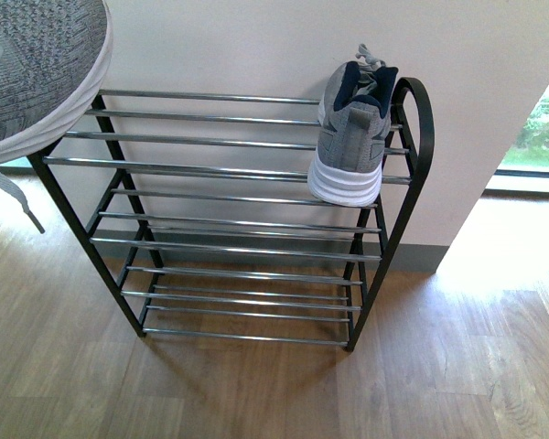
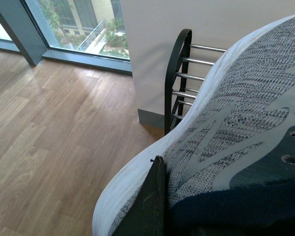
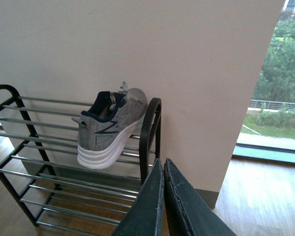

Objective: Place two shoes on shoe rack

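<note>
One grey sneaker [image 1: 352, 137] is set on the shoe rack's [image 1: 238, 197] top tier. The second sneaker [image 1: 37, 64] is clamped by the left gripper [image 2: 156, 196], with the free rods [image 2: 201, 61] just beyond it, where lowering is needed. The right gripper [image 3: 163, 167] is pinched closed, empty.

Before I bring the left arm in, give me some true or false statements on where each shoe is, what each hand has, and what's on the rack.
1. The first shoe sits on the rack's top tier, at its right end. True.
2. The second shoe lies on the floor. False: the left hand holds it up near the rack's left end.
3. The right hand grips a shoe. False: its fingers are shut together on nothing.
4. The two lower tiers carry no shoes. True.
</note>
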`<state>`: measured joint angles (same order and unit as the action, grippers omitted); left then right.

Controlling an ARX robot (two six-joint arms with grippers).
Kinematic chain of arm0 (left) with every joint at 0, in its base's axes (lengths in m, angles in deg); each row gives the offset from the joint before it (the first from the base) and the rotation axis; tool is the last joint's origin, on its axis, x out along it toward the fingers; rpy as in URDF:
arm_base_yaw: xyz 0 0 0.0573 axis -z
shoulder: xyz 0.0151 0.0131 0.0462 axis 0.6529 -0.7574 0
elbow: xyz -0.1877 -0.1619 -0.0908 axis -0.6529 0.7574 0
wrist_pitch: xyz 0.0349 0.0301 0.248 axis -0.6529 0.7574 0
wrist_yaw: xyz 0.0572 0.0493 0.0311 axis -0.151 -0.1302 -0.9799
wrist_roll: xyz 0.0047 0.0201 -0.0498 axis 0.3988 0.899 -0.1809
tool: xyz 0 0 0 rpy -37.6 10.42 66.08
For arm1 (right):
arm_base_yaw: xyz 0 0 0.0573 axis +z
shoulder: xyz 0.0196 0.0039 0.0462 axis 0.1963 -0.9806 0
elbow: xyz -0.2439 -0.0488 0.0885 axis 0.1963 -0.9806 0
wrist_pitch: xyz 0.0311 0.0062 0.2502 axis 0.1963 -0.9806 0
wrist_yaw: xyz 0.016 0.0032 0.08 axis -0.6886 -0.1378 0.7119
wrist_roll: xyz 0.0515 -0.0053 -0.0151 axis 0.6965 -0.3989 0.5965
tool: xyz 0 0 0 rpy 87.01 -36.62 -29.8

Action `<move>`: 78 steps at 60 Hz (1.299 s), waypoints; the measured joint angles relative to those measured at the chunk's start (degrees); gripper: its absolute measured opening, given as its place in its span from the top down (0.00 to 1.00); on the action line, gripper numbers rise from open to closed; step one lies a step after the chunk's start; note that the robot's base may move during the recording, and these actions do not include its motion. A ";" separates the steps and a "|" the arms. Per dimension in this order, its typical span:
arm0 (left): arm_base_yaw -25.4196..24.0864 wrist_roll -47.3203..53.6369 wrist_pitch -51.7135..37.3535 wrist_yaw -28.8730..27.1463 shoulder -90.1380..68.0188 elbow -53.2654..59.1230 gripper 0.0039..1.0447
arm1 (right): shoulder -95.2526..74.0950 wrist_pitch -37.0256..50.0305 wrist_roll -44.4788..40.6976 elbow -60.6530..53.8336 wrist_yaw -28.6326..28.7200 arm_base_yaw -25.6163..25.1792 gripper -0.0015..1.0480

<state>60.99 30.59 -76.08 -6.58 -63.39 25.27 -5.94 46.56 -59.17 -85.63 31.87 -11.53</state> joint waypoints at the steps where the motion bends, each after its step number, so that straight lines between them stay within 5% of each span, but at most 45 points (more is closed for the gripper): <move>1: 0.00 0.00 0.00 0.00 0.00 0.00 0.99 | 0.46 -0.33 -0.02 -0.13 0.00 0.00 0.98; 46: 0.00 0.00 0.00 -0.04 0.00 0.00 0.99 | 15.30 -11.85 -0.02 -1.88 -0.02 0.00 0.98; 53: 0.00 0.00 0.00 0.00 0.00 0.00 0.99 | 22.75 -21.05 -0.04 -1.86 -0.09 0.00 0.98; 78: 0.02 0.00 0.00 0.00 0.00 0.00 0.99 | 25.16 -21.97 -0.02 -1.86 -0.04 0.09 0.98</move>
<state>61.01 30.59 -76.08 -6.58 -63.39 25.27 19.22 24.59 -59.19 -87.49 31.83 -11.44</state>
